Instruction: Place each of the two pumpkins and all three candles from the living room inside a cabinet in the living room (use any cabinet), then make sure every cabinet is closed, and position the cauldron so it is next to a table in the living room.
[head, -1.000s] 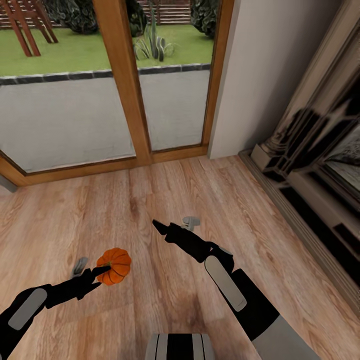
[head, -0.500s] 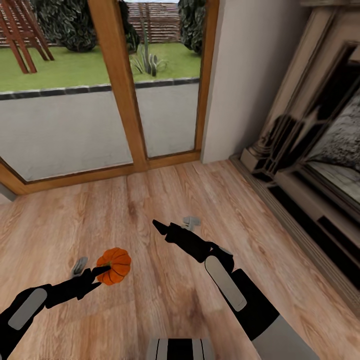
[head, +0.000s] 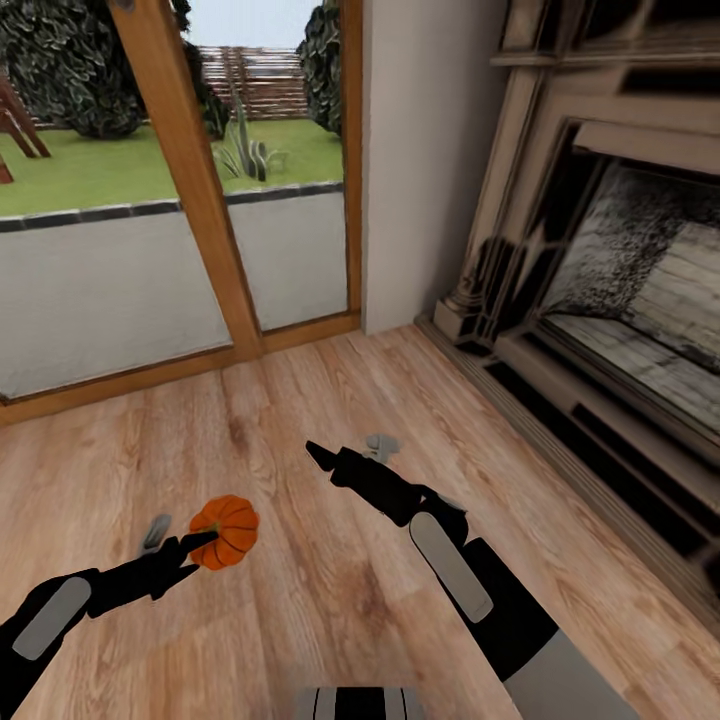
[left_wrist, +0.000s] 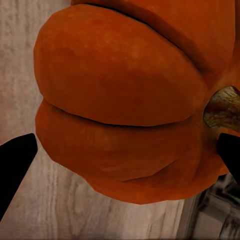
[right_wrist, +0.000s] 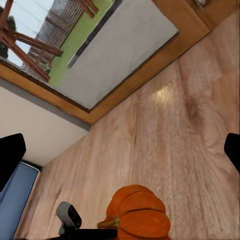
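An orange ribbed pumpkin (head: 226, 530) hangs over the wooden floor at the lower left of the head view, held at the tip of my left gripper (head: 200, 546). In the left wrist view the pumpkin (left_wrist: 120, 100) sits close up between two black fingertips (left_wrist: 15, 160), with its brown stem to one side. My right gripper (head: 318, 458) reaches forward over the floor at centre, empty, its fingertips (right_wrist: 10, 155) wide apart in the right wrist view. That view also catches the pumpkin (right_wrist: 140, 212). The candles, cabinet, cauldron and table are out of view.
A stone-coloured fireplace surround (head: 600, 300) runs along the right, its base step reaching onto the wooden floor (head: 300, 400). A wood-framed glass door (head: 190, 200) to the garden fills the far left, with a plain wall section (head: 420, 150) between them.
The whole picture has shifted left, so the camera has turned right and more of the fireplace shows. Both arms keep the same pose, and the pumpkin stays in the left gripper.
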